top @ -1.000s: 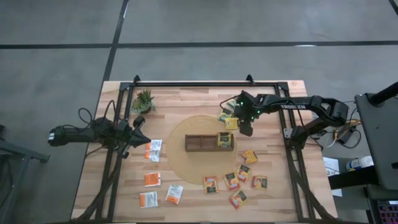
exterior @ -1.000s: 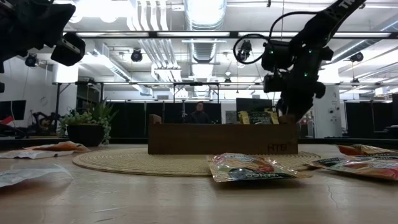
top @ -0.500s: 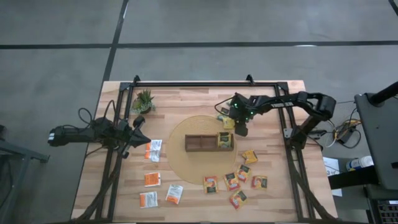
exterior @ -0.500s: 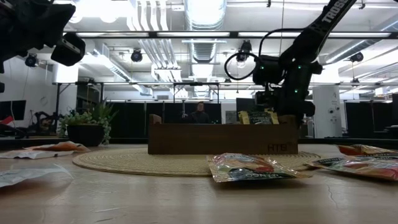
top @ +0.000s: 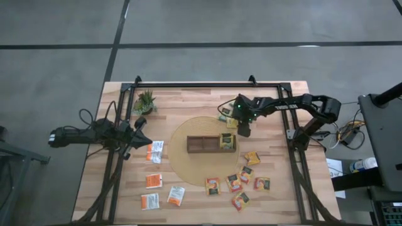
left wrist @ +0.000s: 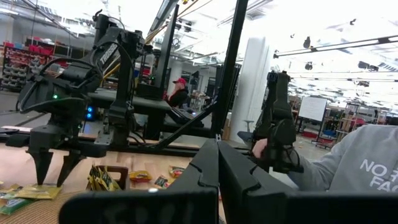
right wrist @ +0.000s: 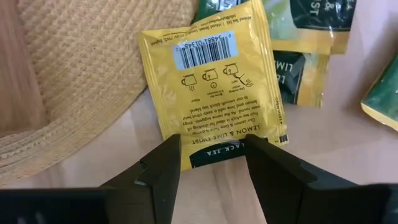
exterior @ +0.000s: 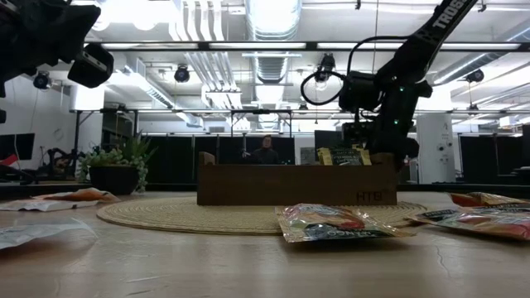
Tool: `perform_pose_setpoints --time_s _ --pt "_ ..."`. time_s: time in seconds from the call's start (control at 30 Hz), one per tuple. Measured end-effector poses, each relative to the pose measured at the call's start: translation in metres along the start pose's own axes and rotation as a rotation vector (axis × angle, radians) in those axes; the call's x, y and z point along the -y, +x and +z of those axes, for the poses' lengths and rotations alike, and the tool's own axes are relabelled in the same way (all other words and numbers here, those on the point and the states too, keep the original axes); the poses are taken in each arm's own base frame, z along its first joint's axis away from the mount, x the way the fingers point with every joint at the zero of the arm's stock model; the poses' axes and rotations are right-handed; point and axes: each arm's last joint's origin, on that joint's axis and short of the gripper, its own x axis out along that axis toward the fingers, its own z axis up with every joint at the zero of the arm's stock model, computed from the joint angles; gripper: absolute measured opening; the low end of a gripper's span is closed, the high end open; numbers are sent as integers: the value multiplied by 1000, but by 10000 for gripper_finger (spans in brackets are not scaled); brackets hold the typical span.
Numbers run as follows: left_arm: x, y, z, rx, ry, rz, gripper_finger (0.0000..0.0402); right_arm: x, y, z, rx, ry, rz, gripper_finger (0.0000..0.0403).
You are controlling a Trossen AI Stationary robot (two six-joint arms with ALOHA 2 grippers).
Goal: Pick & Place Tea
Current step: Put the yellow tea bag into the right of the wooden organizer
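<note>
A yellow tea bag (right wrist: 211,87) is seen lying flat, printed side up, partly on the edge of the round woven mat (right wrist: 74,74) and partly on the wood. More yellow-green bags (right wrist: 311,56) are lying just beside it. A few bags (top: 227,140) are stood upright in the right end of the tray (top: 202,144), it seems. Orange-brown bags (top: 239,183) are scattered flat near the front right. White-and-orange bags (top: 154,151) are spread flat on the left.

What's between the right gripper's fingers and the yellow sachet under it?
Nothing. The right wrist view shows the open right gripper straddling the near edge of the yellow tea sachet, which lies partly on the woven mat, with no other object between.
</note>
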Motion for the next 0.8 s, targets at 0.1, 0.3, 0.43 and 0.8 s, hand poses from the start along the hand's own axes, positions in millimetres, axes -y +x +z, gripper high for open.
perform_pose_setpoints --time_s 0.1,0.3,0.43,0.8 --pt "0 0 0 0 0 0 0 0 1 0 0 -4 1 178" --pt "0 0 0 0 0 0 0 1 10 1 -18 14 4 178" --pt "0 0 0 0 0 0 0 1 13 -1 -40 17 9 167" --pt "0 0 0 0 0 0 0 1 14 -4 -66 0 22 35"
